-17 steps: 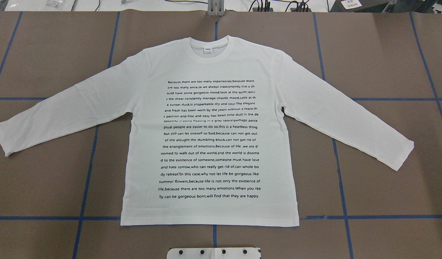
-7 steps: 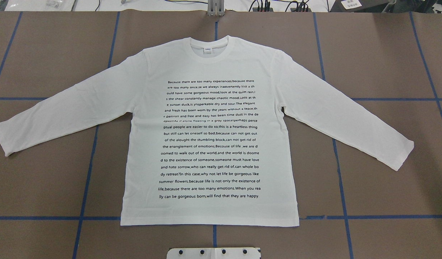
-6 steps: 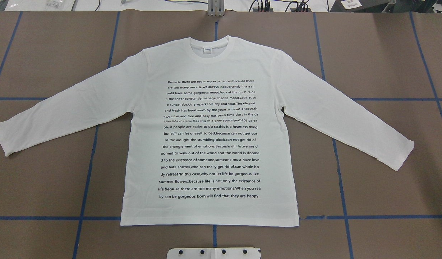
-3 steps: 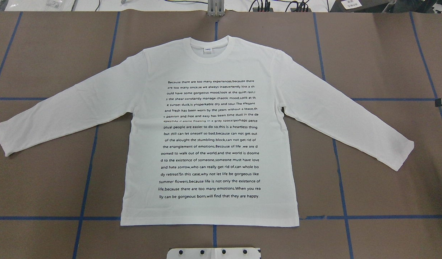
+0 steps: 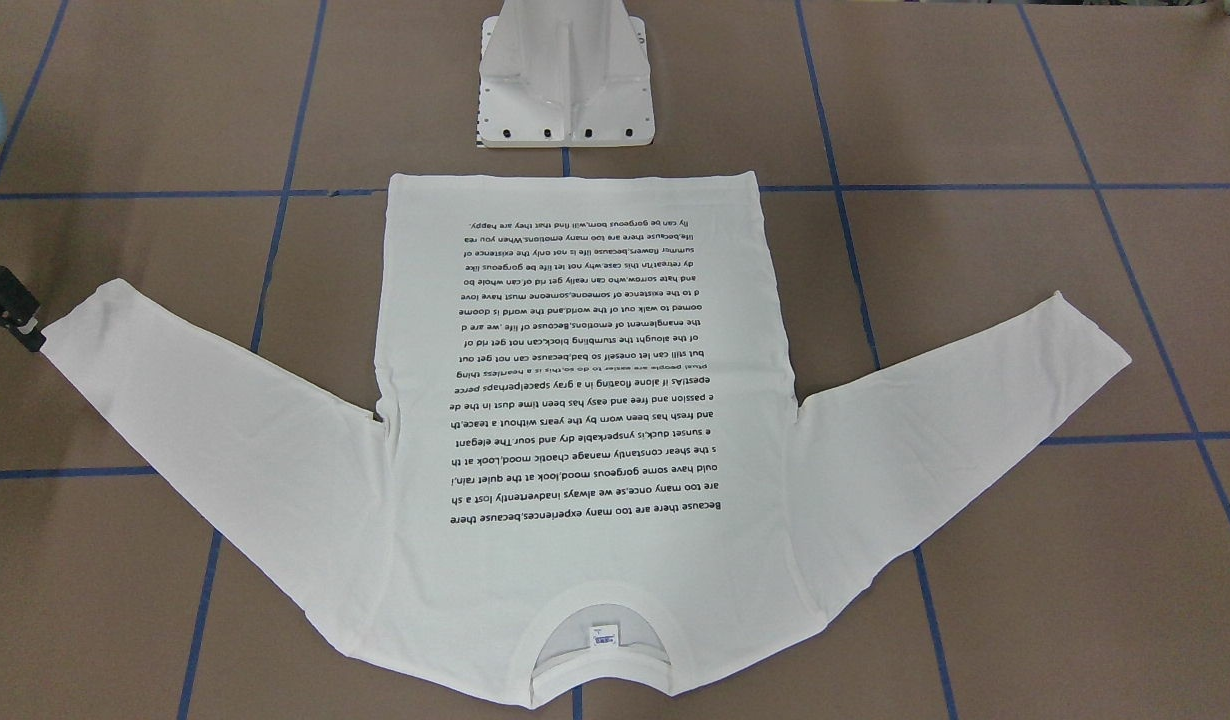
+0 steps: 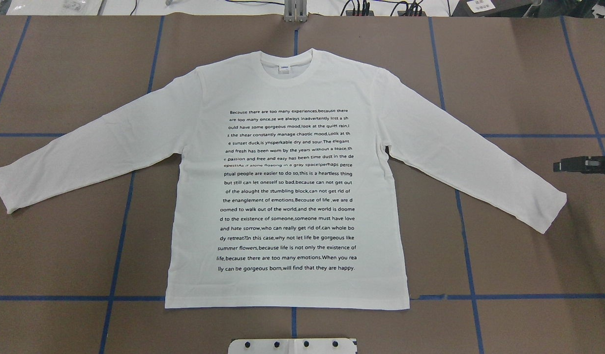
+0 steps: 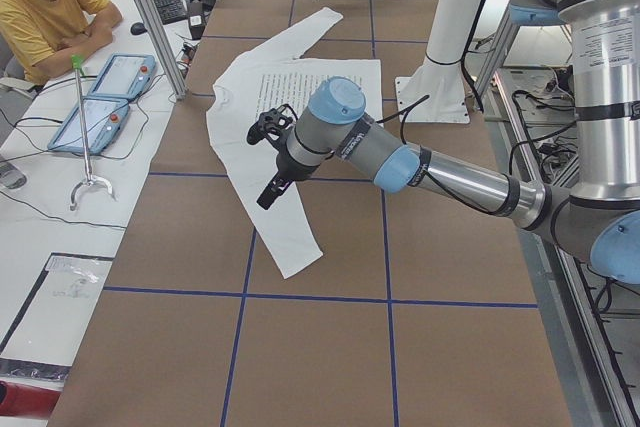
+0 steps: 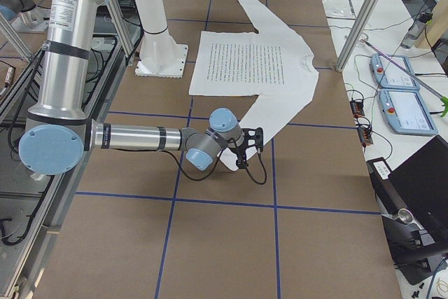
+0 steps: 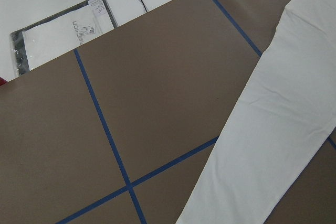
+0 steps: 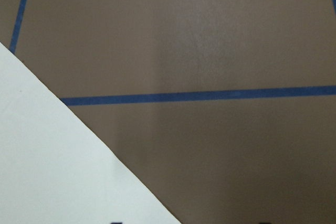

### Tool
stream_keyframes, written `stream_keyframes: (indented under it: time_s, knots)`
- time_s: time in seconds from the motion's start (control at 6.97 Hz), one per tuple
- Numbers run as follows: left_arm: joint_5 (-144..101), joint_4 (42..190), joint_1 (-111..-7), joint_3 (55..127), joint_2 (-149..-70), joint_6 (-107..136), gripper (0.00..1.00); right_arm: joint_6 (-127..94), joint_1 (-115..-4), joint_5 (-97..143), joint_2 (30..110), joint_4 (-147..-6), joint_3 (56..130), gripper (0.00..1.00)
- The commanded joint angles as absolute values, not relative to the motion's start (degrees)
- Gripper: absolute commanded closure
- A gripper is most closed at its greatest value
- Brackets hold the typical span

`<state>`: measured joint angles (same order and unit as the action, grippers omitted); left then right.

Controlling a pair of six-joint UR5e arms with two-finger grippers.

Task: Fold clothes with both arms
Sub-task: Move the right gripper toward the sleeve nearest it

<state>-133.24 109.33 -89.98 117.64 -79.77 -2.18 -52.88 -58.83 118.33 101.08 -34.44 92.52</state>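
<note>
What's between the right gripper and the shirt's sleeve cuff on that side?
Only bare brown table cover: the overhead view shows an empty strip between the right gripper and the sleeve cuff.

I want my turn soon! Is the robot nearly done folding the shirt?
Nothing is folded yet: the shirt lies flat, text up, sleeves spread. In hand: the right tool hovers beside one cuff, the left tool near the other sleeve, neither gripping. Every fold is left to do.
</note>
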Motion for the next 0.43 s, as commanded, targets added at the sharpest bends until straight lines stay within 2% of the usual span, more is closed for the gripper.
stream_keyframes:
  time_s: [0.0, 0.29]
  knots:
    - [-133.2, 109.3, -90.0, 117.6, -79.7, -2.2, 0.00, -53.4, -55.6, 116.9, 101.4, -33.8, 91.0, 0.23]
    - [-133.2, 109.3, -90.0, 117.5, -79.7, -2.3, 0.00, -53.3, -54.3, 116.5, 101.4, -33.7, 90.4, 0.24]
